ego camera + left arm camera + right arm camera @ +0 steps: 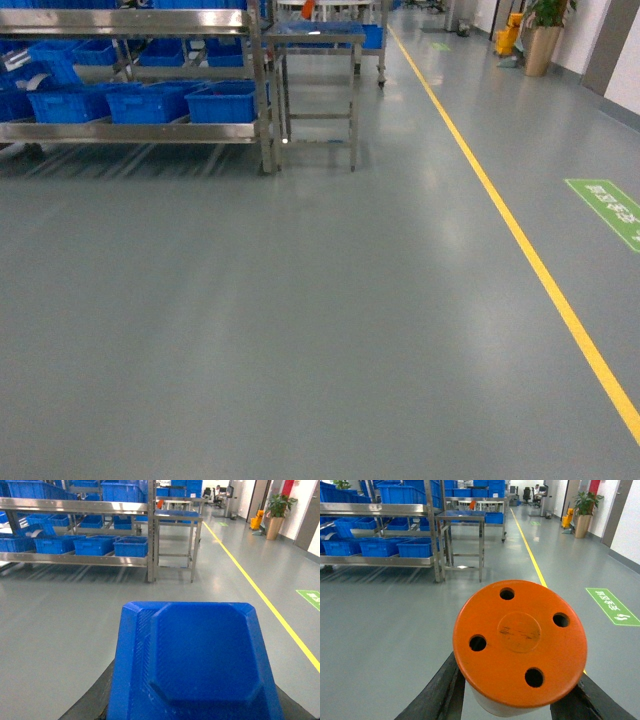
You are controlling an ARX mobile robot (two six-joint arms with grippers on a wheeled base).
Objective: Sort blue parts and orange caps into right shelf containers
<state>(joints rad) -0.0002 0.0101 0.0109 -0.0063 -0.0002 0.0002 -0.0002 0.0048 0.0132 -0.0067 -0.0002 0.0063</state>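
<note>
A blue part (200, 660), a flat moulded block with bevelled corners, fills the lower left wrist view; my left gripper (192, 711) is shut on it, dark fingers (92, 702) showing at its sides. My right gripper (512, 706) is shut on an orange cap (520, 640), a round disc with several holes on a white body, between black fingers (437, 695). Bright blue shelf containers (225, 102) (131, 546) (415, 547) sit in a row on the lower shelf far ahead to the left. Neither gripper shows in the head view.
A steel shelf rack (130, 130) stands at the far left with a small steel table (315, 40) beside it. Grey floor stretches ahead, crossed by a yellow line (520, 240) and a green floor sign (610, 208). A potted plant (545, 35) stands far right.
</note>
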